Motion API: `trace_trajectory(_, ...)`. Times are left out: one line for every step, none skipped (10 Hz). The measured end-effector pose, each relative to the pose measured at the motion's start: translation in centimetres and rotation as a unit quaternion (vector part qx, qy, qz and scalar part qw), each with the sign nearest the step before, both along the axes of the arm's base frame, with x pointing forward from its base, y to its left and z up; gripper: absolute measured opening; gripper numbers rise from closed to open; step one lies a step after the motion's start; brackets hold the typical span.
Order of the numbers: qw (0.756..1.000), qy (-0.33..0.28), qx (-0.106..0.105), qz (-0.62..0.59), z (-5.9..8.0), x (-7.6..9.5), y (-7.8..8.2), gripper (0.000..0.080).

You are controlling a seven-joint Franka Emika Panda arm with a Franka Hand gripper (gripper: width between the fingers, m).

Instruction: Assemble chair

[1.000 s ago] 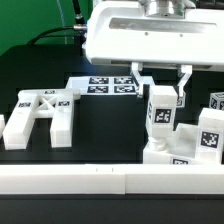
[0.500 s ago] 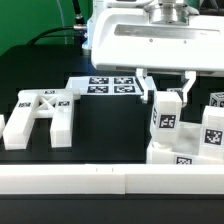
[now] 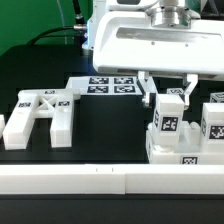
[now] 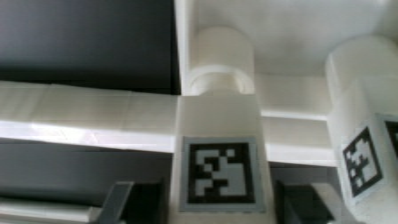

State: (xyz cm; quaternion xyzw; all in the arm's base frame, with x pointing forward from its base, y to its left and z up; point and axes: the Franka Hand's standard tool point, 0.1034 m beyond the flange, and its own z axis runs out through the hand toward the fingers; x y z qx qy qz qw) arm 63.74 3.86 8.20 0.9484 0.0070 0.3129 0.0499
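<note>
Chair parts mid-assembly. On the exterior view's left, the cross-braced plate (image 3: 40,112) lies flat on the black table (image 3: 110,125), well apart from the work and joined to nothing yet. Behind centre lies the marker board (image 3: 108,86). Toward the right, the gripper (image 3: 168,98) hangs over a low block (image 3: 160,152), its jaws closed on the top of an upright tagged post (image 3: 166,118), one finger on each side. The grip high on the post leaves its foot free and keeps it vertical, apparently to seat it square in the block. Whether it is fully home cannot be told. Just beside it, further right, a second post (image 3: 212,122) stands on the same block. The wrist view looks down the held post (image 4: 217,150), with its neighbour (image 4: 365,120) alongside. A white rail (image 3: 90,180) runs across the front, probably as a stop for the parts.
</note>
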Motion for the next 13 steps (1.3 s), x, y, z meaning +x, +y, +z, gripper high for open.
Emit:
trace_trajectory(1.000,-0.002,0.000,-0.001,0.0,0.1,0.0,0.0291)
trace_trajectory(1.000,-0.001,0.000,0.000,0.0,0.1,0.0,0.0291)
trace_trajectory(1.000,0.000,0.000,0.000,0.0,0.1,0.0,0.0291)
trace_trajectory(1.000,0.001,-0.001,0.000,-0.1,0.0,0.0,0.0366)
trace_trajectory(1.000,0.001,-0.001,0.001,-0.1,0.0,0.0,0.0501)
trace_trajectory(1.000,0.001,-0.001,0.001,-0.1,0.0,0.0,0.0501)
trace_trajectory(1.000,0.002,-0.002,0.002,-0.1,0.0,0.0,0.0622)
trace_trajectory(1.000,0.003,-0.003,0.003,-0.1,0.0,-0.1,0.0641)
trace_trajectory(1.000,0.003,-0.005,0.004,0.0,0.1,-0.2,0.0641)
trace_trajectory(1.000,0.002,-0.007,0.005,0.2,0.1,-0.4,0.0648)
trace_trajectory(1.000,-0.001,-0.008,0.007,0.8,0.3,-0.7,0.0649)
trace_trajectory(1.000,-0.001,-0.007,0.007,1.4,0.4,-0.8,0.0649)
trace_trajectory(1.000,-0.001,-0.006,0.008,2.4,0.7,-0.9,0.0649)
